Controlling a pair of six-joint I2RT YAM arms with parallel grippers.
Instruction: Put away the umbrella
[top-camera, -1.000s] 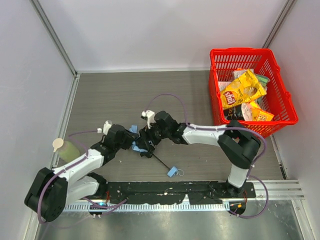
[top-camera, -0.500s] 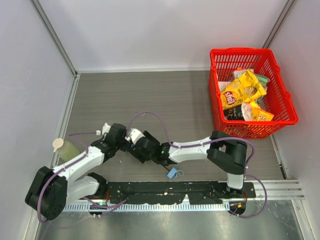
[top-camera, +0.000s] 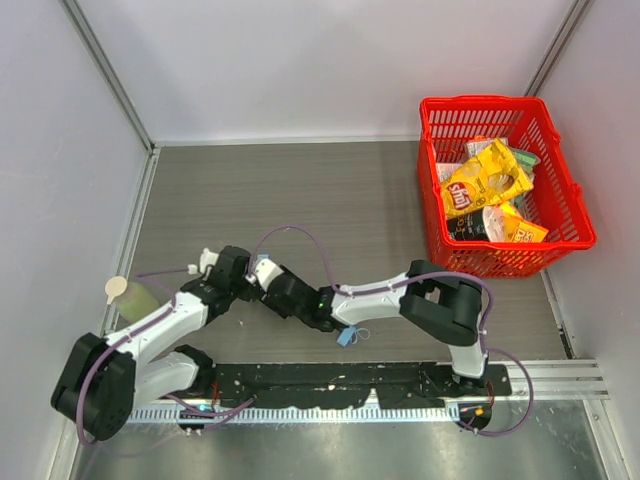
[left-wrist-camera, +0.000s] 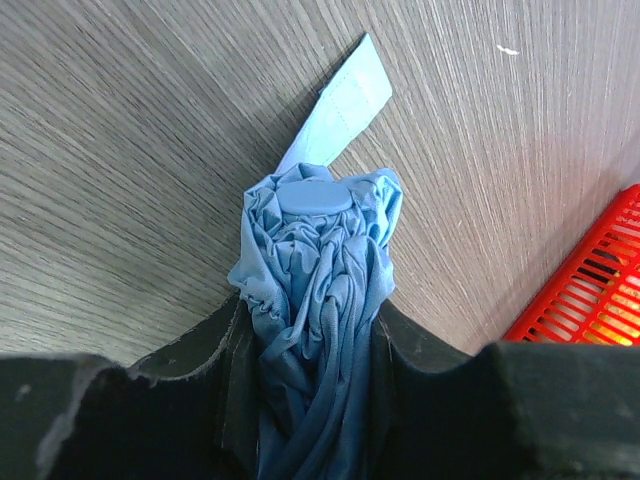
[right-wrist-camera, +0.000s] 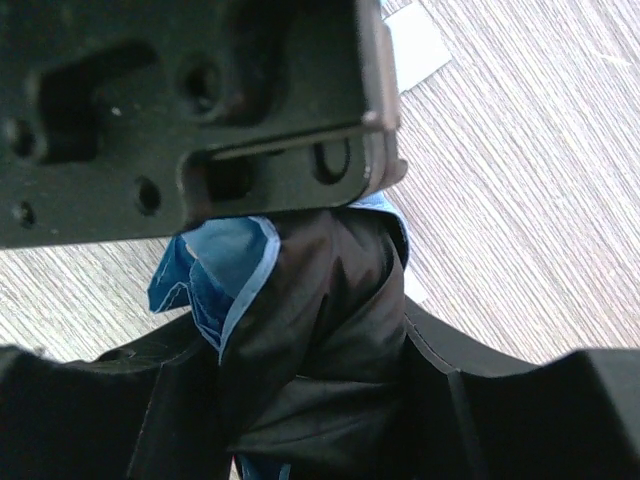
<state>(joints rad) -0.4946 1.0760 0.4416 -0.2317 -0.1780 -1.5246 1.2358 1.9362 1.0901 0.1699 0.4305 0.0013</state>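
**Umbrella Held at Its Cloth End by Both Arms**

A grey table (top-camera: 300, 190) is seen from above. A red basket (top-camera: 505, 110) with snack bags in it is set far off to the right of both end effectors, and farther back. A green bottle (top-camera: 138, 300) is stood close by on the left end effector's left.

The two arms are brought together near the front of the table. The left end effector (left-wrist-camera: 310, 320) is closed partway on the umbrella (left-wrist-camera: 320, 270), and the bunched blue cloth is squeezed between its fingers. The right end effector (right-wrist-camera: 305, 335) is placed right up against the left one. Its fingers are set on both sides of the dark folded cloth, which fills the gap. Whether that cloth is pinched tight cannot be told.

The umbrella is laid on the table. Its long line is thought to run from the cloth bunch at the end effectors toward the small blue handle (top-camera: 346, 337), to their right and nearer the front edge. The thin shaft is hidden under the right arm.

A pale strap (left-wrist-camera: 345, 100) is poked out past the left fingers, next to the round blue cap (left-wrist-camera: 313, 197).

Both end effectors are at the cloth end, and the handle end is left free. If the basket is meant as the place, the umbrella must be carried far to the right, and the right arm's base is nearer to it.
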